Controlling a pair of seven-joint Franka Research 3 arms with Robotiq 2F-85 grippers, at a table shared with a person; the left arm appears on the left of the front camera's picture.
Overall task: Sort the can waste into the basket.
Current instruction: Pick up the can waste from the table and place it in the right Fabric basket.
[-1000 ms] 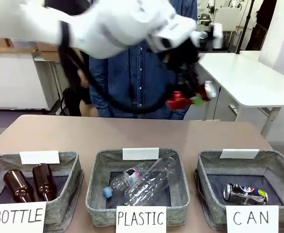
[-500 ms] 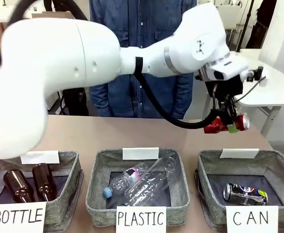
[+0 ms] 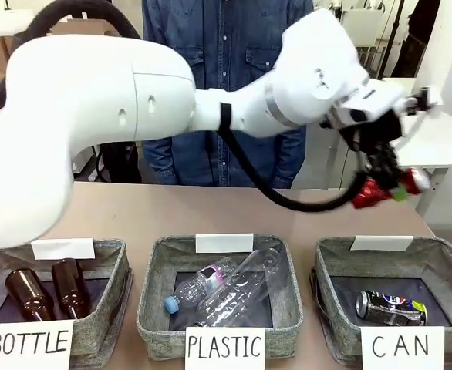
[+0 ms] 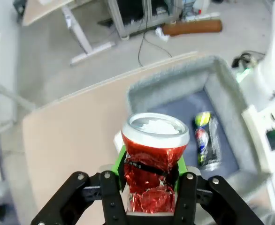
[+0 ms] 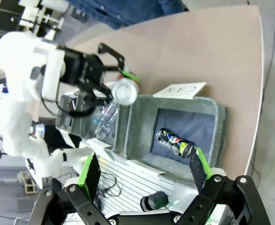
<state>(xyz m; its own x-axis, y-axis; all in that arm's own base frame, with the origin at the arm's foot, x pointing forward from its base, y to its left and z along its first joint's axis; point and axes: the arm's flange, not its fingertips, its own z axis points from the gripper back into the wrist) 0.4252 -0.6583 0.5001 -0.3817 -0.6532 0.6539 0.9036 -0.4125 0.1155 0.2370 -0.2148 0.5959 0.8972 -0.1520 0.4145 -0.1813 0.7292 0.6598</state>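
Open air above the CAN basket [image 3: 434, 266].
One dark can [image 3: 390, 307] lies along its floor, leaving bare fabric on both sides; the left hand [image 3: 386, 187], clamping the red can [image 3: 380, 190], hangs above the far rim.

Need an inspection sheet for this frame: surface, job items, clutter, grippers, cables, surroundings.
Surface: tan table, bare behind the baskets.
Job's things: red dented can held in the air above the table; dark can lying in the CAN basket.
Clutter: brown bottles in the BOTTLE basket; clear bottles in the PLASTIC basket.
Grippers: left gripper shut on the red can; right gripper open, empty.
Cables: black hose looping under the left arm.
Surroundings: person in denim at the far side.
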